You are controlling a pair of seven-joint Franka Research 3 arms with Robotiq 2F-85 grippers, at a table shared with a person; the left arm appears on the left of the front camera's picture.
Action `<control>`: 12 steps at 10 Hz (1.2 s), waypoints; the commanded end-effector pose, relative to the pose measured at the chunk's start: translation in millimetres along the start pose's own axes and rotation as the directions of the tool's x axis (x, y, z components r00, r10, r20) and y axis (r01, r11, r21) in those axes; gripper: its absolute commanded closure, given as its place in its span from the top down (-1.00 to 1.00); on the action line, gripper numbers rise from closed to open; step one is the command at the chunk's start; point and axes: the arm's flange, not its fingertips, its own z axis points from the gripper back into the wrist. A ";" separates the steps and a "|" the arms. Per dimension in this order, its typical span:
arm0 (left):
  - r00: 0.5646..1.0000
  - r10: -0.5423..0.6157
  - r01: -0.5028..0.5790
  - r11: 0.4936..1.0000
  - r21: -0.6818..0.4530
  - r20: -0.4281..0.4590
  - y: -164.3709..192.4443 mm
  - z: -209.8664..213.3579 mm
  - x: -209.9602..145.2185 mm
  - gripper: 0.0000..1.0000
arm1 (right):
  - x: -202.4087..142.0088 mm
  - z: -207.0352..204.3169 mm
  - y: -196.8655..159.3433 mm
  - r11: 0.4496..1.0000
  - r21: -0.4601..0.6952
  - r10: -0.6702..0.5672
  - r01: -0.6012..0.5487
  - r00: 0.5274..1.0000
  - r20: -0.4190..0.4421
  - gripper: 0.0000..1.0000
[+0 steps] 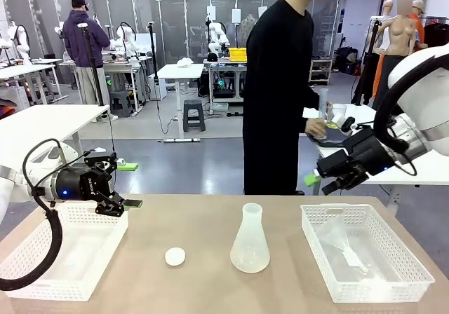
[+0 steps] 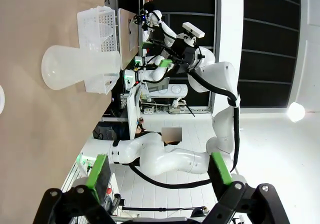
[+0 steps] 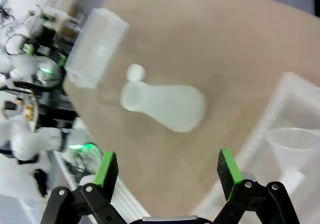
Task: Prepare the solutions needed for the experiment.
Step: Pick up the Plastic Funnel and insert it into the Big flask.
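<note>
Barely begun: labware is out, nothing looks mixed yet.
Nearest, 1 white left basket (image 1: 56,289) looks empty and 1 right basket (image 1: 382,293) holds a clear funnel (image 1: 344,240). Between them stands 1 flask (image 1: 250,240) with a small white cap (image 1: 175,256) near it. I make out no liquid inside the flask, so the solutions seem still unpoured. Farther back, the left gripper (image 2: 159,173) and right gripper (image 3: 167,169) hang spread wide, holding nothing. Beyond them, a person (image 1: 277,97) works at another table.
</note>
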 end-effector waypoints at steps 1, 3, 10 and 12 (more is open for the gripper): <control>1.000 0.007 -0.007 1.000 -0.007 -0.006 -0.9 -0.7 -0.7 1.00 | 2.5 -1.4 -9.6 0.985 -0.140 0.094 -0.096 0.995 -0.021 1.00; 1.000 0.007 -0.007 1.000 -0.007 -0.006 -0.9 -0.7 -0.7 1.00 | 2.3 5.5 -4.6 0.994 -0.083 0.064 -0.067 0.997 -0.036 1.00; 1.000 0.007 -0.007 1.000 -0.007 -0.006 -0.9 -0.7 -0.7 1.00 | 57.0 9.5 -30.9 0.744 -0.010 0.633 -0.669 0.709 -0.312 1.00; 1.000 0.007 -0.007 1.000 -0.007 -0.006 -0.9 -0.7 -0.7 1.00 | 74.7 -1.2 -37.4 0.721 0.101 0.655 -0.685 0.627 -0.421 1.00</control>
